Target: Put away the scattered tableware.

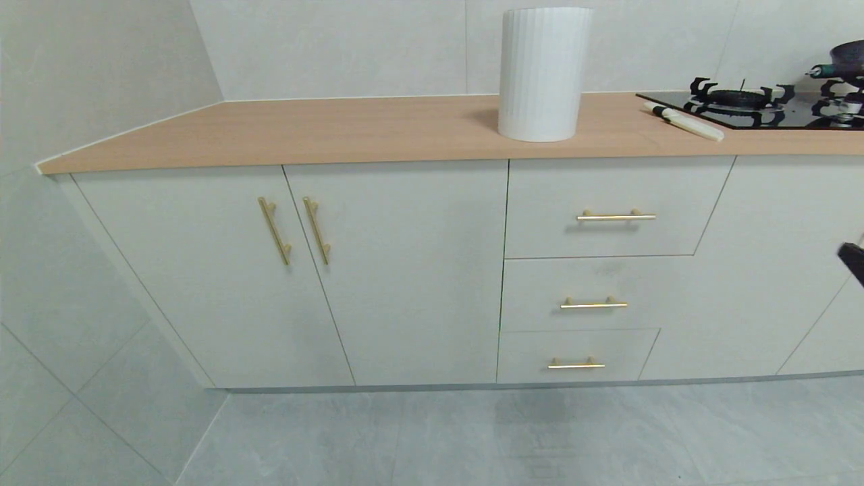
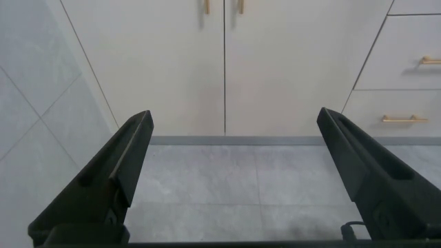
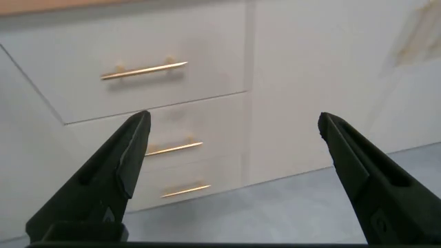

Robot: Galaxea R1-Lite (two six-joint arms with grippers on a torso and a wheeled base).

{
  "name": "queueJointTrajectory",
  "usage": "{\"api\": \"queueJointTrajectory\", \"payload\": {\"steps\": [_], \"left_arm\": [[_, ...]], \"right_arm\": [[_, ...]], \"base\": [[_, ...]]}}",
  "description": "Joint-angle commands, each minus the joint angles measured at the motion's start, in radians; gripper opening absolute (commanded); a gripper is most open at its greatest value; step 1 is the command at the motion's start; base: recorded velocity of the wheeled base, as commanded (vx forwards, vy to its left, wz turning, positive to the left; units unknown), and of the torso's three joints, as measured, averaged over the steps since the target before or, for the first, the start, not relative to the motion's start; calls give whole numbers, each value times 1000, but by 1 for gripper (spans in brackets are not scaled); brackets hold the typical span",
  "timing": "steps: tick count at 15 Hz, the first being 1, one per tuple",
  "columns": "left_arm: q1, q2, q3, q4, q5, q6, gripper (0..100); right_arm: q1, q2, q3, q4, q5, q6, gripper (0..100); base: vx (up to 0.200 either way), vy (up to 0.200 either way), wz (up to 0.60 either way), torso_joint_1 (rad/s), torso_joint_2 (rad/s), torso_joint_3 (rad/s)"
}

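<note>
Far left and low down: left gripper (image 2: 233,114) spread wide with nothing held, facing the floor (image 2: 227,186) and the foot of the double cabinet doors (image 1: 202,270). Well apart from anything that needs tidying.

Up on the countertop (image 1: 304,128), moving right: white ribbed holder (image 1: 544,74) standing upright near the middle, set back a little from the front edge. Room on either side of it for an arm to pass. Judged a likely place for putting things away, though not certain. Below and to the right of it, three drawers (image 1: 607,196), all shut, another possible home.

Further right: cream utensil (image 1: 683,121) lying flat, well apart from the holder. Far end near the back-left corner of the black hob (image 1: 763,111), near end on the wood close to the front edge. Long axis slanted, from far-left to near-right. Cannot tell whether a knife or something else.

At the right edge, below counter height: a dark part of the right arm (image 1: 853,262). Seen from its own wrist, right gripper (image 3: 232,117) likewise splayed open and empty, pointed at the drawer fronts. Clearly the nearer of the two, sitting below and somewhat right of the utensil. Probably needs to rise past the counter lip first, then come in from the front and close across the slanted shaft rather than along it. Worth minding the pan supports just behind, and the front edge: some risk of nudging the utensil off.
</note>
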Motion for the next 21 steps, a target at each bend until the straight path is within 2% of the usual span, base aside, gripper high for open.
{"api": "queueJointTrajectory", "payload": {"steps": [1, 4, 6, 8, 10, 12, 15, 19, 21], "left_arm": [[0, 0, 0, 0, 1, -1, 100], [0, 0, 0, 0, 1, -1, 100], [0, 0, 0, 0, 1, -1, 100], [0, 0, 0, 0, 1, -1, 100], [0, 0, 0, 0, 1, -1, 100], [0, 0, 0, 0, 1, -1, 100], [0, 0, 0, 0, 1, -1, 100], [0, 0, 0, 0, 1, -1, 100], [0, 0, 0, 0, 1, -1, 100]], "right_arm": [[-45, -501, 129, 247, -4, -97, 100], [-54, -771, 85, 569, -18, -126, 100], [-88, -863, 60, 643, -52, -163, 100], [-137, -963, 85, 655, -49, -207, 100], [-137, -967, 158, 640, -27, -198, 100], [-137, -967, 277, 589, 123, -92, 100], [-137, -967, 416, 517, 269, -60, 100], [-137, -967, 413, 610, 381, -14, 100], [-137, -967, 415, 600, 381, -18, 100]], "base": [[0, 0, 0, 0, 0, 0], [0, 0, 0, 0, 0, 0], [0, 0, 0, 0, 0, 0], [0, 0, 0, 0, 0, 0], [0, 0, 0, 0, 0, 0], [0, 0, 0, 0, 0, 0], [0, 0, 0, 0, 0, 0], [0, 0, 0, 0, 0, 0], [0, 0, 0, 0, 0, 0]]}}
